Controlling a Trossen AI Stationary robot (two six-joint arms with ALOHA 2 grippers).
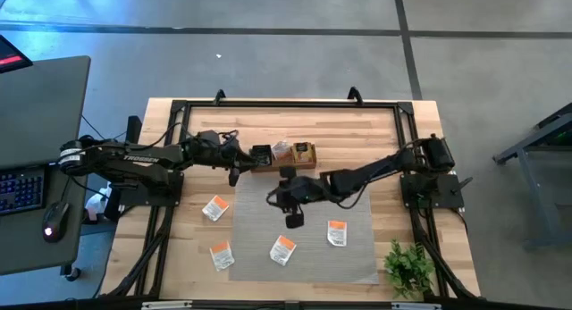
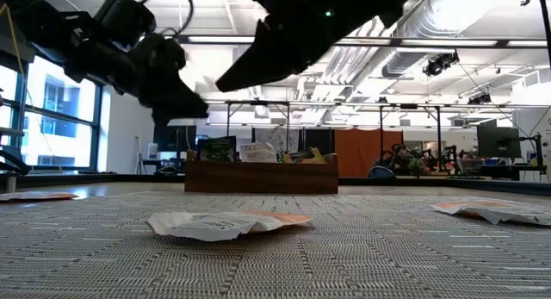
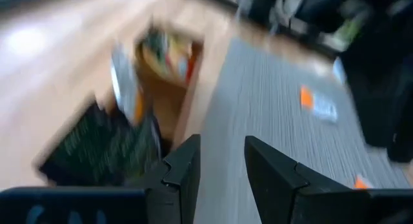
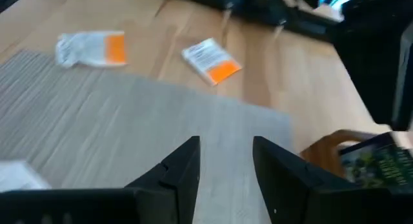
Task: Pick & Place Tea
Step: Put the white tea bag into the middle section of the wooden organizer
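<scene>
Four white-and-orange tea sachets lie flat: one [image 1: 215, 207] on the bare wood left of the grey mat, one [image 1: 222, 255] at the mat's left edge, and two on the mat [image 1: 282, 249] [image 1: 336, 232]. The wooden box [image 1: 284, 155] at the mat's far edge holds black sachets [image 3: 103, 146] and others. My left gripper [image 1: 234, 172] [image 3: 219, 166] hovers open by the box's left end. My right gripper [image 1: 291, 212] [image 4: 226, 166] hangs open above the middle of the mat, empty. In the right wrist view, two sachets [image 4: 90, 48] [image 4: 211, 59] lie ahead of it.
The grey woven mat [image 1: 357, 256] covers the table's middle and near part. A small green plant [image 1: 409, 267] stands at the near right corner. A black frame [image 1: 268, 103] runs round the table. A desk with a keyboard and mouse [image 1: 54, 221] stands to the left.
</scene>
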